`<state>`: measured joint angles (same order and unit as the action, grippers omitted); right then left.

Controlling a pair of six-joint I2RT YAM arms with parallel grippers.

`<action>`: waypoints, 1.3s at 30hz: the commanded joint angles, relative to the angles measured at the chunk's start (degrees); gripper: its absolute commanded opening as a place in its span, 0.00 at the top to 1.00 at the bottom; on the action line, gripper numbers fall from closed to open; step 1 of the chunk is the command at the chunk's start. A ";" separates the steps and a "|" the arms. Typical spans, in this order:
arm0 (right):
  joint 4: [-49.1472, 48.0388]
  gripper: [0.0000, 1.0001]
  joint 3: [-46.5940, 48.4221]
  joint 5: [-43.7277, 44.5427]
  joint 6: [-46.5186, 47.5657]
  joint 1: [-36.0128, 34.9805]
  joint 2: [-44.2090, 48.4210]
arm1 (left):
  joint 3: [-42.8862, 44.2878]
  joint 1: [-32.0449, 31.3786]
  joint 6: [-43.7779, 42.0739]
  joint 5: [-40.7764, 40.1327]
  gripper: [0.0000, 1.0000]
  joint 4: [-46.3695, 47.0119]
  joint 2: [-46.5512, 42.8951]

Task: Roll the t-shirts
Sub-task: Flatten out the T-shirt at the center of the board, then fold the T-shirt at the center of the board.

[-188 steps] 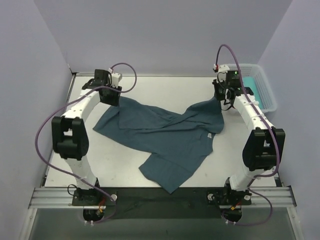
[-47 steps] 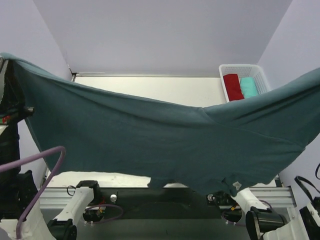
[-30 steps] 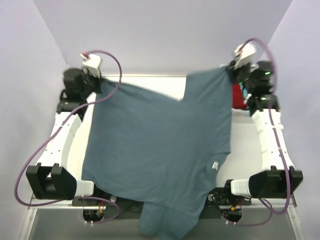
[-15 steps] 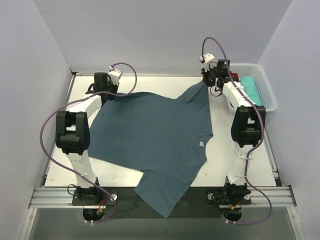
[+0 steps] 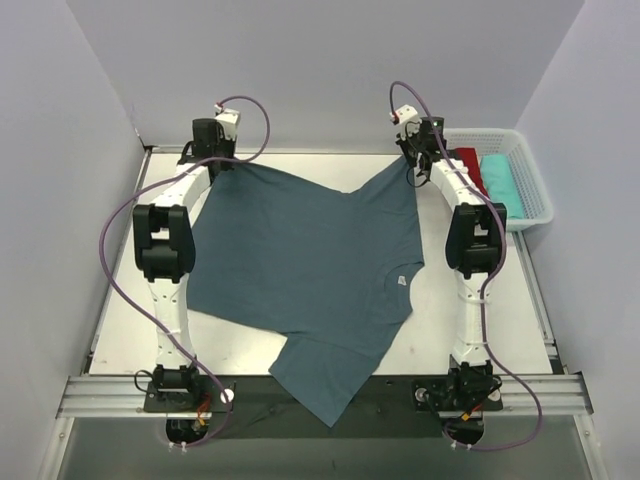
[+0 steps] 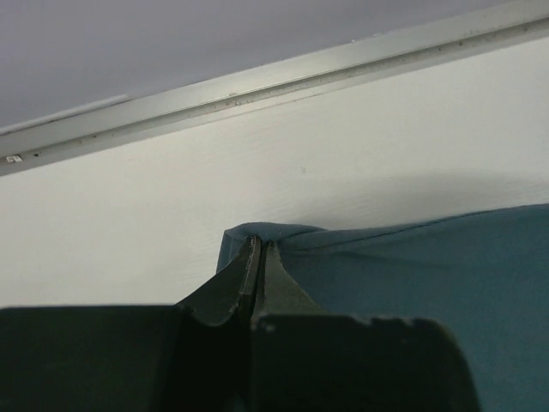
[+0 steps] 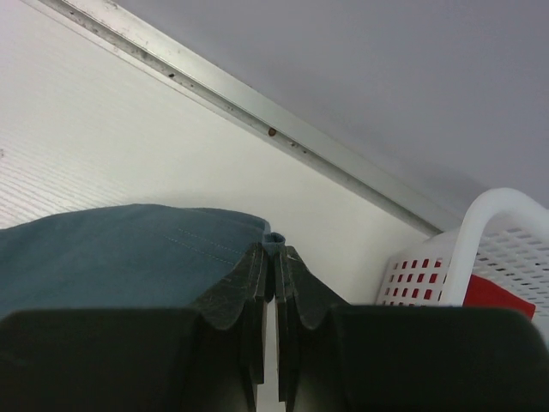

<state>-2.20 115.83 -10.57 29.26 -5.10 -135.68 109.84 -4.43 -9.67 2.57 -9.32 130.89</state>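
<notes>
Clamping corners of the slate-blue t-shirt [image 5: 300,250], both jaws closed.

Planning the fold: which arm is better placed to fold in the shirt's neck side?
Right, probably: the label lies on its side, where the right gripper pinches a far corner of the shirt.

The slate-blue t-shirt [image 5: 310,250] lies spread flat, collar to the right, one sleeve pointing near. A red t-shirt [image 5: 470,172] and a turquoise t-shirt [image 5: 500,185] sit far right.

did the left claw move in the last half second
Yes. The left claw slid farther toward the back rail at the table's far edge, still pinching the t-shirt by its corner.
</notes>
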 commanded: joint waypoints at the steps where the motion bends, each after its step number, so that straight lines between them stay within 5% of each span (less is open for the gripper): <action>1: -1.06 1.00 -0.42 1.08 0.37 -1.49 7.16 | 4.94 0.56 1.24 -0.64 1.00 0.36 -0.46; 15: 12.92 1.00 -20.37 -1.47 -7.90 -4.65 29.40 | 10.57 2.40 0.62 7.45 1.00 -10.72 -2.30; 39: 21.08 1.00 -41.91 -4.55 -15.89 -5.18 50.06 | 8.46 6.18 -13.78 17.38 1.00 -23.45 -8.98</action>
<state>15.77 74.98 -14.00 15.70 -9.96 -90.02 115.90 0.49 -18.04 17.85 -28.45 125.21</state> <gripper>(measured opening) 0.054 0.022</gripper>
